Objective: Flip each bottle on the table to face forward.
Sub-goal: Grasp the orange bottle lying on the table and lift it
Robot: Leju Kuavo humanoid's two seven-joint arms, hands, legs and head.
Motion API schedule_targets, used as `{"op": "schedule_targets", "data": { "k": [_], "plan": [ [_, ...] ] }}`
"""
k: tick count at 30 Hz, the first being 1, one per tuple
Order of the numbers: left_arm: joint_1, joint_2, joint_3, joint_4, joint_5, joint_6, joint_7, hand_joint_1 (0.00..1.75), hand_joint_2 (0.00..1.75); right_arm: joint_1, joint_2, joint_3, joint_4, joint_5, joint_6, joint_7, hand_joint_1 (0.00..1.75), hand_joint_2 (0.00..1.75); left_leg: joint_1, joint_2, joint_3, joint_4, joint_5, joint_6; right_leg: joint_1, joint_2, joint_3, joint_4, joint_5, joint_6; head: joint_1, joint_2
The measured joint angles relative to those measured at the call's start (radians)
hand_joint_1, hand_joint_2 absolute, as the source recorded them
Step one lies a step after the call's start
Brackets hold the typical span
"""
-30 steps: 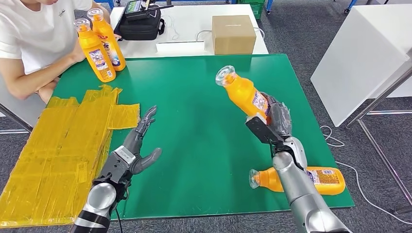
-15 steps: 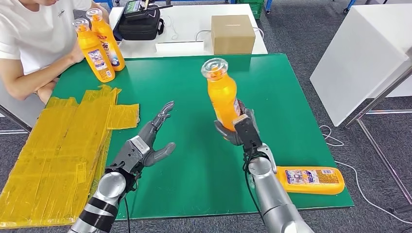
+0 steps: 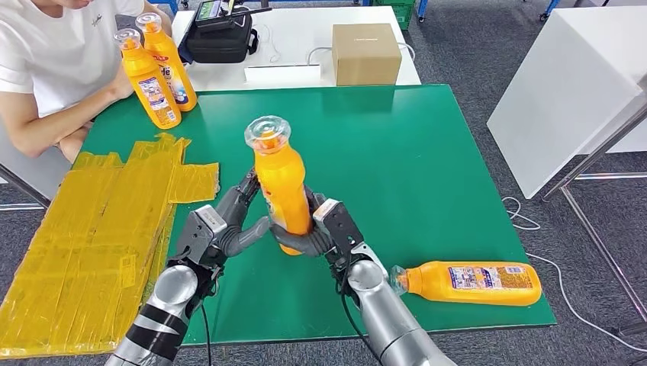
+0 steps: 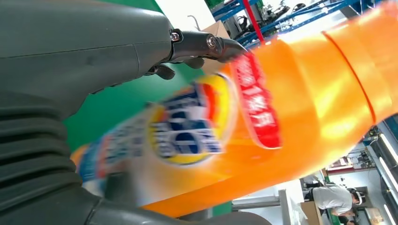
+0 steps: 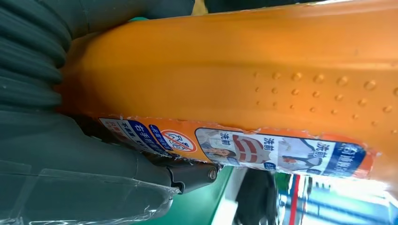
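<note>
Both hands now on one upright orange plastic bottle with clear cap (image 3: 280, 183), carried left from mid-table toward the green table's (image 3: 427, 137) front edge, right hand (image 3: 317, 229) gripping its base, left hand (image 3: 229, 221) newly closed against its side, second orange bottle (image 3: 465, 282) lying unmoved near the front right corner.

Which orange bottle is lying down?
The bottle at the table's near right corner, beside the right arm. The held one and the two far-left ones stand upright.

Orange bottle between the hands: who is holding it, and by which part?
The right hand grips the upright orange bottle around its lower body; the left hand closes on the same part from the other side.
</note>
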Motion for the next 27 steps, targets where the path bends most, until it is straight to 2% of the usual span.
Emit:
{"op": "schedule_targets", "data": {
  "k": [9, 16, 17, 20, 21, 27],
  "plan": [
    [-0.002, 0.0, 0.002, 0.002, 0.006, 0.016, 0.001, 0.0, 1.75, -0.004, 0.016, 0.068, 0.036, 0.033, -0.031, 0.009, 1.75, 1.75, 0.0, 0.0, 0.0, 0.0, 0.0, 0.0, 0.0, 0.0, 0.0, 0.0, 0.0, 0.0, 0.0, 0.0],
    [-0.001, -0.002, 0.009, 0.004, -0.057, 0.1, 0.005, 0.0, 1.75, -0.019, 0.029, 0.151, 0.079, 0.126, -0.124, 0.032, 1.75, 1.75, 0.0, 0.0, 0.0, 0.0, 0.0, 0.0, 0.0, 0.0, 0.0, 0.0, 0.0, 0.0, 0.0, 0.0],
    [0.001, -0.002, 0.011, 0.004, -0.067, 0.108, 0.005, 0.15, 1.75, -0.023, 0.03, 0.159, 0.086, 0.134, -0.134, 0.035, 1.75, 1.75, 0.0, 0.0, 0.0, 0.0, 0.0, 0.0, 0.0, 0.0, 0.0, 0.0, 0.0, 0.0, 0.0, 0.0],
    [0.004, -0.002, 0.016, 0.004, -0.081, 0.119, 0.005, 1.46, 1.75, -0.033, 0.031, 0.176, 0.102, 0.146, -0.147, 0.038, 1.75, 1.75, 0.0, 0.0, 0.0, 0.0, 0.0, 0.0, 0.0, 0.0, 0.0, 0.0, 0.0, 0.0, 0.0, 0.0],
    [0.005, -0.002, 0.017, 0.004, -0.082, 0.12, 0.005, 1.75, 1.75, -0.036, 0.031, 0.179, 0.106, 0.147, -0.149, 0.039, 1.75, 1.75, 0.0, 0.0, 0.0, 0.0, 0.0, 0.0, 0.0, 0.0, 0.0, 0.0, 0.0, 0.0, 0.0, 0.0],
    [0.006, -0.002, 0.024, 0.004, -0.072, 0.113, 0.003, 1.75, 1.75, -0.048, 0.032, 0.186, 0.122, 0.149, -0.157, 0.039, 1.75, 1.75, 0.0, 0.0, 0.0, 0.0, 0.0, 0.0, 0.0, 0.0, 0.0, 0.0, 0.0, 0.0, 0.0, 0.0]
  ]
}}
